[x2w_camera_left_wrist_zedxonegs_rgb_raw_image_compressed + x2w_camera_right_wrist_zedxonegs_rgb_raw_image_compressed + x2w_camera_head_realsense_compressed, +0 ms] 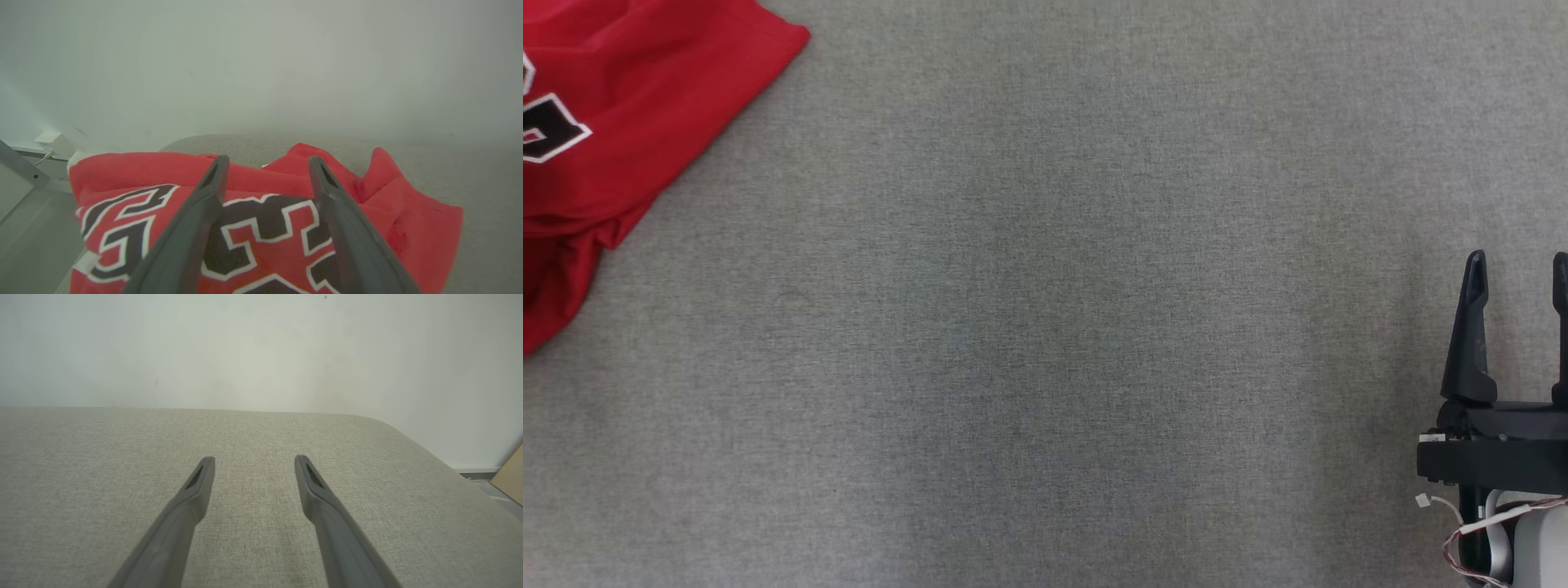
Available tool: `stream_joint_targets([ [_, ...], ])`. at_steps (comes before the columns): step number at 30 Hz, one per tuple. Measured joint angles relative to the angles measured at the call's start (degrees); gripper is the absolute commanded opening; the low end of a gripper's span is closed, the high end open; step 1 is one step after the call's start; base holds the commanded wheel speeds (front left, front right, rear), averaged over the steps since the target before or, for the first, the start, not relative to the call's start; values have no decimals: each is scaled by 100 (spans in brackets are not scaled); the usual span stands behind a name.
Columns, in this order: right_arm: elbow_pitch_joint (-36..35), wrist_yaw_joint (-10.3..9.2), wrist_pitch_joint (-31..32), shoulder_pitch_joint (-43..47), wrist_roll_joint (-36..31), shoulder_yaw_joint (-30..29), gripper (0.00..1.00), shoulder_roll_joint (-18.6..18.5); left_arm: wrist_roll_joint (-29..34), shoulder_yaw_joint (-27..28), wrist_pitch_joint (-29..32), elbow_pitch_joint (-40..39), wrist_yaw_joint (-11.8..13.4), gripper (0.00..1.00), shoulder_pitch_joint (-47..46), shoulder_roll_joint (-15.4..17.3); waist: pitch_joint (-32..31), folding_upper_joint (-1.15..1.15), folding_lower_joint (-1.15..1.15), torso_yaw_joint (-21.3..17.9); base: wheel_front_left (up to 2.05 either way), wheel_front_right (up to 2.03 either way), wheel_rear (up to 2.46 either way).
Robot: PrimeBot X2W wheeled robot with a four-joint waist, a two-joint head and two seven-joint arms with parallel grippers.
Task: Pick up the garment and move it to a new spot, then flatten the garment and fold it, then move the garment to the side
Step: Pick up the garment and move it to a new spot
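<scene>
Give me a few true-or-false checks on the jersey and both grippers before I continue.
1. The red jersey lies at the upper left of the head view, on the grey fabric surface. True.
2. The right gripper is shut on the jersey. False: it is open over bare surface.
3. The left gripper is open, with the jersey's lettering seen between its fingers. True.
4. The lettering is yellow. False: it is black, outlined in white.

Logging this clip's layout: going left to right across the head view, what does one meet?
Red garment → bare grey cloth surface → right tool, fingers apart and pointing up the view.
</scene>
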Motion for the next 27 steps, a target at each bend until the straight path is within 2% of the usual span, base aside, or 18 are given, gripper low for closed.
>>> stream_joint_targets([
  [7, -7, 0, 0, 4, -11, 34, 100, 3, -130, -223, 1033, 956, -99, 100, -134, 168, 61, 0, -1, -64, 0, 0, 0],
  [15, 26, 0, 0, 24, -25, 125, 100, 3, -211, -543, 1772, 1450, -146, 100, -168, 209, -93, -1, -2, -92, 0, 0, 0],
  [16, 33, 0, 0, 24, -25, 132, 100, 2, -243, -553, 1825, 1501, -147, 62, -169, 205, -109, -1, -2, -107, 0, 0, 0],
  [17, 37, 0, 0, 24, -24, 131, 100, 2, -267, -566, 1840, 1546, -147, 10, -170, 199, -126, -1, -2, -119, 0, 0, 0],
  [18, 42, 0, 0, 25, -24, 131, 100, 1, -259, -604, 1835, 1592, -147, 0, -170, 201, -144, -1, -2, -130, 0, 0, 0],
  [27, 142, 0, -1, 52, 34, 122, 100, 2, -44, -832, 1196, 1664, -147, 0, -332, 227, -370, -1, -2, -128, 0, 0, 0],
])
